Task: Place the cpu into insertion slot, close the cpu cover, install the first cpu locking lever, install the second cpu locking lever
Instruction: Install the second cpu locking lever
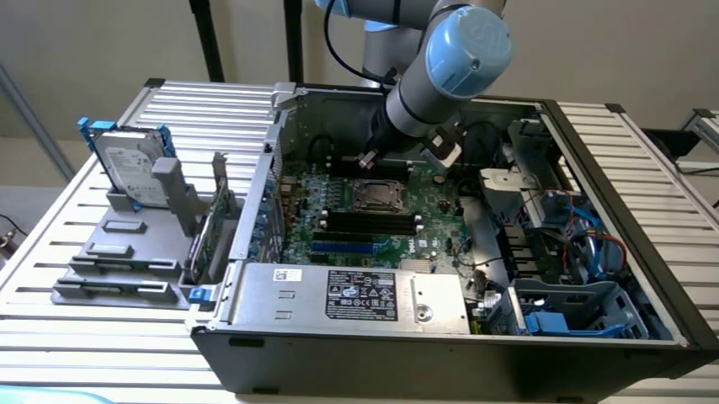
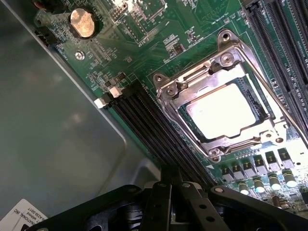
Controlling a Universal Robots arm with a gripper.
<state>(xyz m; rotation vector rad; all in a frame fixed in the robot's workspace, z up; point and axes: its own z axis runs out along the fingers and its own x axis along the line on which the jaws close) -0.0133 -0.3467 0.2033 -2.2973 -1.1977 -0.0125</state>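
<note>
The cpu (image 2: 224,111) shows its bright silvery top inside the insertion slot (image 2: 184,114), whose dark rim peeks out around it. The cpu cover (image 2: 166,98), a silver frame with a square window, lies flat over the chip's edges. A thin metal locking lever (image 2: 281,106) runs along one side of the cover. My gripper (image 2: 174,177) is shut with nothing in it, held above the black memory slots (image 2: 144,120) beside the socket. In the exterior view the gripper (image 1: 366,158) hangs just beyond the cpu (image 1: 375,195), a little above the board.
The green motherboard (image 1: 439,231) lies in an open black computer case (image 1: 450,362). A silver power supply (image 1: 348,295) sits at the case's near side, with drive cages and blue cables (image 1: 573,244) on the exterior view's right. A hard drive (image 1: 130,164) stands in a grey holder outside.
</note>
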